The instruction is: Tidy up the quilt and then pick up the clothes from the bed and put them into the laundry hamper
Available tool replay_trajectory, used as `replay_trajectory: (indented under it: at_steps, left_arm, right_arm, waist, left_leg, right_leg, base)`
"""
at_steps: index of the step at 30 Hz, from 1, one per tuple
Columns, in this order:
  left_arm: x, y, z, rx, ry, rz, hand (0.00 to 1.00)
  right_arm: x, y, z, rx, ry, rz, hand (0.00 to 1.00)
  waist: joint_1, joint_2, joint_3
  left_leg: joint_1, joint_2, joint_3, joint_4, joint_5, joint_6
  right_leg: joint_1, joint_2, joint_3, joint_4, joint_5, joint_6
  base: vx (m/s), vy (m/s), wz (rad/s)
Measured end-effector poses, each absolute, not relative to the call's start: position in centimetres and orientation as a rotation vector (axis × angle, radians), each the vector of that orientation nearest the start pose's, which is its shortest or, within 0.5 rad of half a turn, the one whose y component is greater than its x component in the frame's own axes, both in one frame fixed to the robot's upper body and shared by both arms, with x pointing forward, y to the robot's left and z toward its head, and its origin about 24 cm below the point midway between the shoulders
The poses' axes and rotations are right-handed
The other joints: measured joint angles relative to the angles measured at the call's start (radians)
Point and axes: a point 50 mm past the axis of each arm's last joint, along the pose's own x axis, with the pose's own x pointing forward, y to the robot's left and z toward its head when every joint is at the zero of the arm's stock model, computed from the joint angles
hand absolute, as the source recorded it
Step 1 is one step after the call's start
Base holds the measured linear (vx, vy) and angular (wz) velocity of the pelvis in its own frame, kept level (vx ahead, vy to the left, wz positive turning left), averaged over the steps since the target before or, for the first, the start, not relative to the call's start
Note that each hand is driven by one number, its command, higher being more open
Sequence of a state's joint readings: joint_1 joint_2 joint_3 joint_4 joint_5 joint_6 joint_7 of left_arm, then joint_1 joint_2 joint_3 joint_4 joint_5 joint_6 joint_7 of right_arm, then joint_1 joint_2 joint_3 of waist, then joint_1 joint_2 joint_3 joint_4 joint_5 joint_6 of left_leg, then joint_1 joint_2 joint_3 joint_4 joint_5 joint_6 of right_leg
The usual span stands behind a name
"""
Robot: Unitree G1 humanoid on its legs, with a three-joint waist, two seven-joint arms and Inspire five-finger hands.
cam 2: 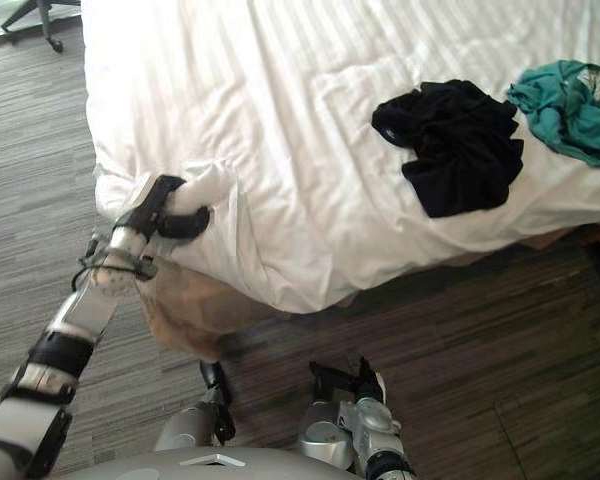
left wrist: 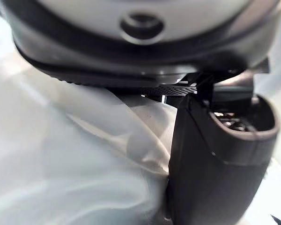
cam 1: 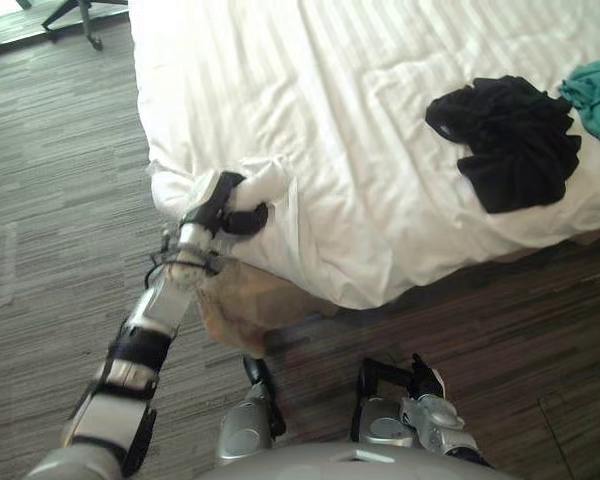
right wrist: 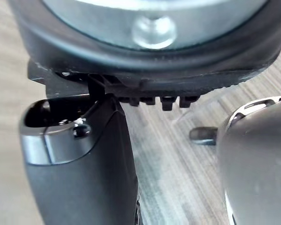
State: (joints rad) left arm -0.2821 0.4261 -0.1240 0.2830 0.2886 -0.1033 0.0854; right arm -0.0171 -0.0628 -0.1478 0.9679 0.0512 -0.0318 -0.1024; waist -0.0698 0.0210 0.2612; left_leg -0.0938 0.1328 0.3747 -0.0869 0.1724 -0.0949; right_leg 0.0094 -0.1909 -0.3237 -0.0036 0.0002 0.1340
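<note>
A white quilt (cam 1: 330, 120) covers the bed. Its near left corner is bunched up, and my left hand (cam 1: 220, 205) is shut on that bunch, thumb curled over the fold. In the left wrist view the white cloth (left wrist: 84, 154) lies pressed between the thumb (left wrist: 215, 164) and the palm. A crumpled black garment (cam 1: 515, 135) lies on the quilt near the bed's front right edge. A teal garment (cam 2: 570, 105) lies just beyond it at the right. My right hand (cam 1: 422, 385) hangs low by my body over the floor, holding nothing.
Below the lifted quilt corner the brown bed base (cam 1: 240, 300) shows. Striped dark carpet (cam 1: 50, 200) runs left of and in front of the bed. An office chair's wheeled base (cam 1: 80, 15) stands at the far left corner.
</note>
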Motion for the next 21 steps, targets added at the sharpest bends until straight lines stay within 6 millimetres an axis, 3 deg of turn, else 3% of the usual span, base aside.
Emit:
replay_trajectory:
  at_steps: [5, 6, 10, 12, 14, 17, 21]
  left_arm:
    - [25.3, 22.2, 3.5, 0.617, 0.000, 0.000, 0.00]
    - [23.9, 22.8, 2.6, 0.582, 0.034, 0.014, 1.00]
    - [21.0, 25.6, 0.2, 0.352, 0.133, 0.103, 1.00]
    - [19.8, 27.2, -2.0, 0.296, 0.232, 0.161, 1.00]
    - [17.1, 28.8, -5.7, 0.234, 0.409, 0.253, 1.00]
    - [15.0, 28.7, -8.4, 0.273, 0.543, 0.292, 1.00]
    - [14.5, 28.2, -9.5, 0.333, 0.610, 0.318, 1.00]
  right_arm:
    - [15.4, -19.8, -13.9, 0.005, 0.904, -0.266, 1.00]
    - [15.6, -19.9, -13.8, 0.002, 0.899, -0.264, 1.00]
    - [15.9, -20.7, -13.6, -0.014, 0.892, -0.267, 1.00]
    - [15.6, -21.0, -13.7, -0.021, 0.908, -0.262, 1.00]
    - [14.6, -21.2, -14.2, -0.021, 0.945, -0.252, 1.00]
    - [12.1, -21.2, -15.1, -0.038, 1.016, -0.248, 1.00]
    - [9.9, -21.2, -15.8, -0.018, 1.079, -0.277, 1.00]
  waist:
    - [0.042, 0.001, -0.006]
    - [0.042, 0.001, -0.009]
    - [0.065, -0.001, -0.012]
    - [0.073, -0.002, -0.014]
    - [0.073, -0.005, -0.035]
    - [0.078, -0.013, -0.083]
    - [0.075, -0.031, -0.099]
  left_leg:
    - [0.050, 0.000, -0.003, 0.000, 0.000, 0.000]
    - [0.050, 0.000, -0.012, 0.000, 0.000, -0.001]
    - [0.055, -0.001, -0.026, -0.003, 0.000, -0.001]
    - [0.072, -0.002, -0.033, -0.004, 0.000, -0.001]
    - [0.090, 0.002, -0.042, -0.005, -0.013, -0.008]
    - [0.105, 0.005, -0.037, -0.005, -0.030, -0.015]
    - [0.119, 0.010, -0.023, -0.005, -0.043, -0.025]
  right_leg:
    - [0.055, 0.001, -0.017, 0.001, -0.003, -0.005]
    - [0.061, 0.001, -0.029, 0.001, -0.005, -0.008]
    - [0.074, 0.002, -0.043, 0.003, -0.010, -0.014]
    - [0.093, 0.001, -0.049, 0.006, -0.017, -0.012]
    - [0.113, 0.002, -0.059, 0.014, -0.036, -0.007]
    - [0.116, 0.002, -0.054, 0.022, -0.059, -0.004]
    - [0.116, 0.004, -0.034, 0.028, -0.066, -0.002]
  base:
    - [0.05, -0.024, 0.04]
    - [0.00, -0.012, 0.17]
    - [-0.05, 0.007, 0.10]
    - [-0.08, 0.009, 0.06]
    - [-0.10, -0.005, 0.08]
    - [-0.08, -0.001, -0.04]
    - [0.01, -0.003, -0.15]
